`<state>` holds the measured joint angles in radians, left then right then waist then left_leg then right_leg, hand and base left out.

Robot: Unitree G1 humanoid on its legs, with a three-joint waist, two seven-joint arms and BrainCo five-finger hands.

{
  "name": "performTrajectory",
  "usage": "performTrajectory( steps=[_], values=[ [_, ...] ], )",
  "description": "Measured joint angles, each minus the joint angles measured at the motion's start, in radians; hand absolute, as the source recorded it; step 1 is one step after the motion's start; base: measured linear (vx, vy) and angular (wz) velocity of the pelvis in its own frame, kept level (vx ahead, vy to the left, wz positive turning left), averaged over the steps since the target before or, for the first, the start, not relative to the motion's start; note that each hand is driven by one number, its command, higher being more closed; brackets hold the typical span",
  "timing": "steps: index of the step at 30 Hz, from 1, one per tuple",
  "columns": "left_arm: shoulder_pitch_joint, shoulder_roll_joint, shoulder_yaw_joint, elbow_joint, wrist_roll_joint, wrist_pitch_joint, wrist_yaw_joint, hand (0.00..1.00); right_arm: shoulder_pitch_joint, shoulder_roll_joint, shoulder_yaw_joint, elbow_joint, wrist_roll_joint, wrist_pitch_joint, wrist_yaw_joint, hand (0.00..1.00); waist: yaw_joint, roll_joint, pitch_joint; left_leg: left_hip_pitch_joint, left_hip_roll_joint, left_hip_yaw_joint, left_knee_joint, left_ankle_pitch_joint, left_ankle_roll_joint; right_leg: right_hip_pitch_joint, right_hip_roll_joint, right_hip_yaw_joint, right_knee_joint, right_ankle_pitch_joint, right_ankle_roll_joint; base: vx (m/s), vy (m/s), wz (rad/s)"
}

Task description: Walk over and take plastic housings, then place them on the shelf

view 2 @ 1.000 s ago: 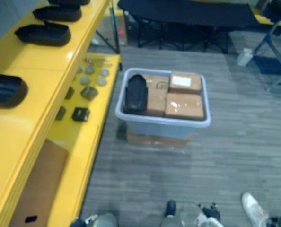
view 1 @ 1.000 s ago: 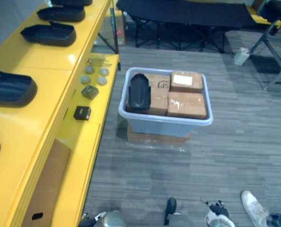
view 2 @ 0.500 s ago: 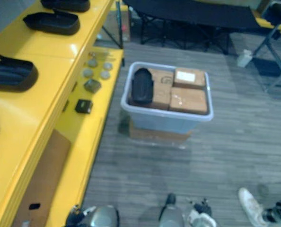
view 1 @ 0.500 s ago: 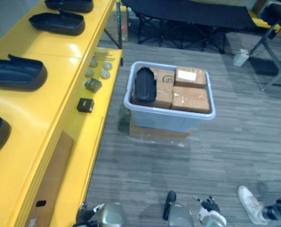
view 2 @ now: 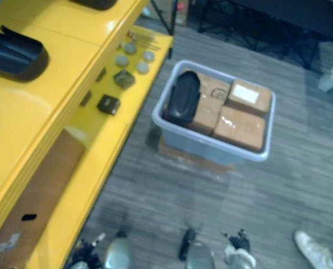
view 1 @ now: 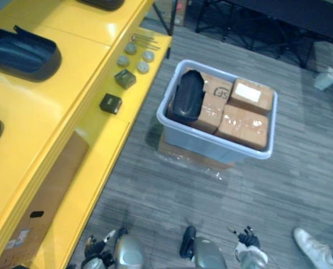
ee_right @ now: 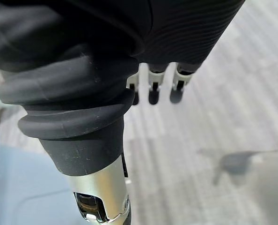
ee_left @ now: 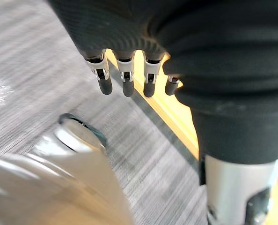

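1 black plastic housing point(view 1: 186, 101) in bin point(view 1: 207, 148): likely light, stiff, slick; grip long edges. Left hand point(ee_left: 125, 80), right hand point(ee_right: 153, 95) relaxed, empty.

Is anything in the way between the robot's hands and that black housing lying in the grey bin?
Nothing visible does. Only bare floor lies between the left hand, the right hand and the bin; the black housing lies uncovered on top of the cardboard boxes.

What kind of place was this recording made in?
Probably a workshop or factory storage area: a long yellow shelf holding dark plastic housings, and a grey tote of cardboard boxes on the floor.
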<state>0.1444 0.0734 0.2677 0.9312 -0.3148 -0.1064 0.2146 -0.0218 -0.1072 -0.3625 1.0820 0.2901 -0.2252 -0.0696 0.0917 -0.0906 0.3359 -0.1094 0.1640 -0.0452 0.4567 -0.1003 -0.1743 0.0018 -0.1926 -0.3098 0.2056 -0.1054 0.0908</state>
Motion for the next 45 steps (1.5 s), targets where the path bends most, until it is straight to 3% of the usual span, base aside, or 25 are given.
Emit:
performTrajectory(
  steps=[1,4,5,10,14,18,21,24,25,27,29,31,33,35,36,41,45],
  values=[
    [0.002,-0.009,0.010,0.009,0.001,-0.002,-0.002,0.00,0.003,-0.011,-0.006,-0.002,-0.012,-0.005,0.006,0.00,0.003,-0.002,0.000,-0.031,0.003,0.025,0.049,-0.007,0.006,0.021,-0.008,-0.007,-0.022,0.001,0.001,0.17,-0.067,0.12],
    [0.013,-0.037,0.029,0.034,0.009,-0.006,-0.029,0.00,-0.002,-0.050,-0.012,-0.001,-0.046,-0.005,0.006,0.00,0.003,0.045,-0.008,-0.063,-0.032,0.057,-0.023,-0.065,0.015,0.048,-0.013,-0.021,-0.032,0.003,0.005,0.12,0.106,0.12],
    [0.016,-0.043,0.036,0.036,0.011,-0.008,-0.043,0.00,-0.006,-0.060,-0.032,-0.001,-0.058,-0.005,0.008,0.00,0.005,0.067,-0.008,-0.049,-0.059,0.084,-0.099,-0.061,0.042,0.064,-0.020,-0.027,-0.031,0.006,0.022,0.08,0.199,0.22],
    [0.014,-0.009,0.023,0.032,0.058,-0.012,-0.089,0.00,-0.033,-0.013,0.001,-0.008,-0.069,-0.003,0.023,0.00,0.036,0.032,0.001,-0.033,-0.122,0.080,-0.141,-0.055,0.057,0.087,-0.052,-0.039,-0.079,0.013,0.040,0.03,0.128,0.22],
    [0.007,-0.024,0.024,0.035,0.138,-0.024,-0.112,0.00,-0.041,-0.012,0.017,-0.043,-0.054,0.005,-0.007,0.00,0.030,0.065,0.007,-0.030,-0.127,0.080,-0.185,-0.030,0.090,0.075,-0.049,-0.042,-0.075,0.016,0.046,0.00,0.024,0.10],
    [-0.023,-0.024,0.021,0.028,0.122,-0.029,-0.101,0.00,-0.016,-0.013,0.064,-0.050,-0.077,-0.016,0.021,0.00,0.015,0.056,0.012,-0.031,-0.104,0.079,-0.204,-0.026,0.089,0.055,-0.031,-0.039,-0.052,0.015,0.047,-0.06,-0.031,-0.04],
    [-0.056,0.023,-0.015,-0.019,0.120,-0.032,-0.086,0.00,0.005,-0.014,0.235,-0.147,-0.207,-0.116,0.061,0.00,0.003,0.018,0.044,-0.049,-0.099,0.082,-0.191,-0.027,0.090,-0.003,-0.039,-0.014,0.021,0.004,0.049,-0.12,0.018,-0.17],
    [-0.118,0.099,-0.075,-0.064,0.116,-0.042,-0.054,0.00,0.051,-0.053,0.576,-0.445,-0.385,-0.189,0.092,0.00,0.000,-0.030,0.085,-0.125,-0.086,0.053,-0.118,-0.052,0.099,-0.051,-0.035,-0.012,0.066,0.003,0.045,-0.18,0.046,0.08],
    [-0.124,0.114,-0.085,-0.065,0.115,-0.042,-0.047,0.00,0.057,-0.059,0.642,-0.504,-0.417,-0.201,0.098,0.00,0.004,-0.040,0.086,-0.133,-0.086,0.051,-0.111,-0.053,0.099,-0.050,-0.034,-0.015,0.056,0.003,0.044,-0.13,0.034,0.08],
    [-0.127,0.140,-0.086,-0.065,0.081,-0.042,-0.025,0.00,0.023,-0.052,0.855,-0.711,-0.474,-0.271,0.114,0.00,0.018,-0.055,0.085,-0.159,-0.075,0.043,-0.097,-0.059,0.099,-0.051,-0.021,-0.017,0.010,0.036,0.029,-0.12,0.039,-0.01],
    [-0.112,0.149,-0.080,-0.043,0.077,-0.045,-0.021,0.00,-0.016,-0.043,0.940,-0.882,-0.473,-0.317,0.098,0.00,0.022,-0.044,0.092,-0.165,-0.063,0.026,-0.099,-0.058,0.097,-0.052,0.006,-0.017,-0.001,0.076,-0.002,-0.10,0.029,0.05],
    [-0.080,0.154,-0.064,-0.031,0.078,-0.056,-0.021,0.00,-0.053,-0.048,0.918,-1.012,-0.451,-0.334,0.045,0.00,0.036,-0.052,0.087,-0.162,-0.058,0.028,-0.101,-0.056,0.093,-0.030,0.018,-0.018,-0.047,0.094,-0.001,-0.03,0.008,0.01],
    [-0.059,0.156,-0.049,0.002,0.078,-0.064,-0.022,0.00,-0.106,-0.053,0.865,-1.047,-0.415,-0.329,-0.004,0.00,0.037,-0.066,0.078,-0.150,-0.061,0.032,-0.107,-0.050,0.085,-0.005,0.018,-0.019,-0.081,0.099,0.006,0.00,0.000,0.00],
    [-0.028,0.139,-0.045,0.036,0.076,-0.068,-0.036,0.00,-0.211,-0.069,0.708,-1.052,-0.251,-0.262,-0.083,0.00,0.035,-0.068,0.074,-0.102,-0.070,0.039,-0.137,-0.036,0.087,0.047,0.015,-0.023,-0.120,0.092,0.016,0.04,-0.053,0.00],
    [-0.020,0.129,-0.045,0.036,0.076,-0.068,-0.044,0.00,-0.230,-0.076,0.671,-1.052,-0.224,-0.243,-0.106,0.00,0.035,-0.065,0.071,-0.090,-0.074,0.040,-0.147,-0.031,0.087,0.061,0.013,-0.025,-0.129,0.090,0.022,0.05,-0.065,0.10],
    [0.035,0.032,-0.052,0.032,0.131,-0.069,-0.079,0.00,-0.227,-0.139,0.417,-1.019,-0.107,-0.122,-0.241,0.00,0.028,0.008,-0.014,-0.026,-0.095,0.006,-0.226,0.019,0.079,0.133,0.002,-0.104,-0.146,0.075,0.053,0.07,-0.049,0.31],
    [0.047,0.034,-0.078,0.021,0.186,-0.071,-0.079,0.00,-0.249,-0.158,0.276,-0.928,-0.064,-0.037,-0.325,0.00,0.019,0.022,-0.036,0.015,-0.096,-0.001,-0.334,0.091,0.073,0.143,-0.002,-0.132,-0.144,0.073,0.054,-0.01,-0.028,0.25]
  ],
)
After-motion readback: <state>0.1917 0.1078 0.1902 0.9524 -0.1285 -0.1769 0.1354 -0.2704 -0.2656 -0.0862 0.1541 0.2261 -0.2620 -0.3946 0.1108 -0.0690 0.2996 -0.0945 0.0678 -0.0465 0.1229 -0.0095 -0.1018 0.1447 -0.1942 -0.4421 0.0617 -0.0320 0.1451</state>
